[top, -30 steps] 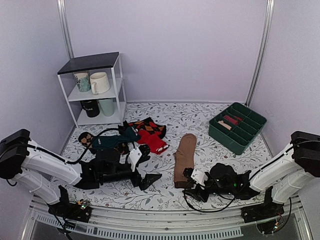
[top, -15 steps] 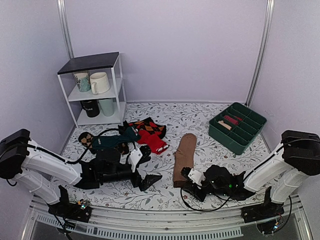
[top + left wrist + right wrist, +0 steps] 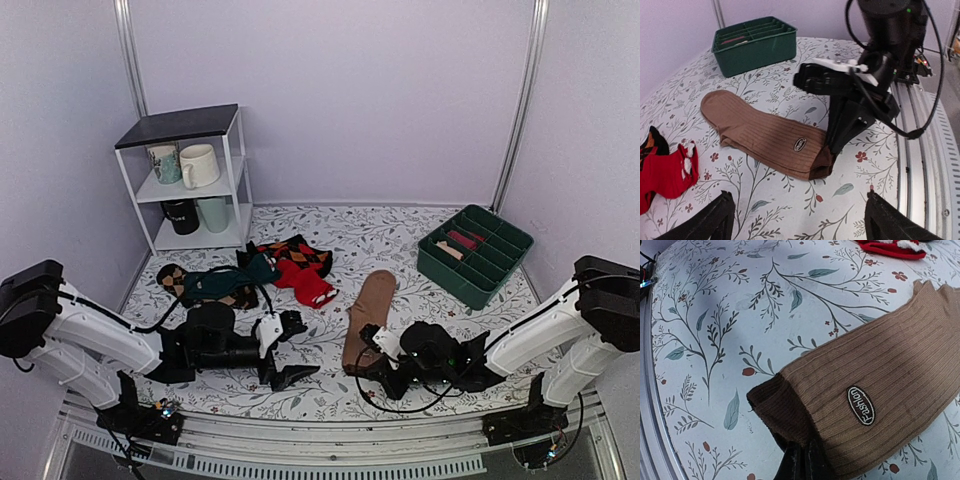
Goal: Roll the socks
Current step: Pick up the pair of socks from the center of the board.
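Grips the dark cuff of the socks (image 3: 367, 312) with the right claw (image 3: 361, 366), clamped onto the fabric at the end nearest the arms. From the right wrist, shows as black fingers (image 3: 796, 465) pressed together under the cuff edge, with the knit puckered slightly above them. Carries a small oval label (image 3: 861, 405) just past the dark band, on the upper face.

Lie flat and long on the flowered table (image 3: 400, 235), near the middle, running from the pinched cuff away toward the back wall, toe end rounded and free. Touch nothing but the table and the right claw.

Hovers low with the left claw (image 3: 293, 348), spread wide, off to the left of the socks and apart from them. From the left wrist, shows only two black fingertips (image 3: 720, 217) at the bottom corners, far apart, with bare table between.

Beyond the left claw: a red sock (image 3: 305, 285), beside a heap of dark teal and diamond-patterned socks (image 3: 225, 283). At the back right, well apart from the tan pair: a green divided tray (image 3: 430, 262). At the back left: a white shelf (image 3: 238, 180) with mugs.
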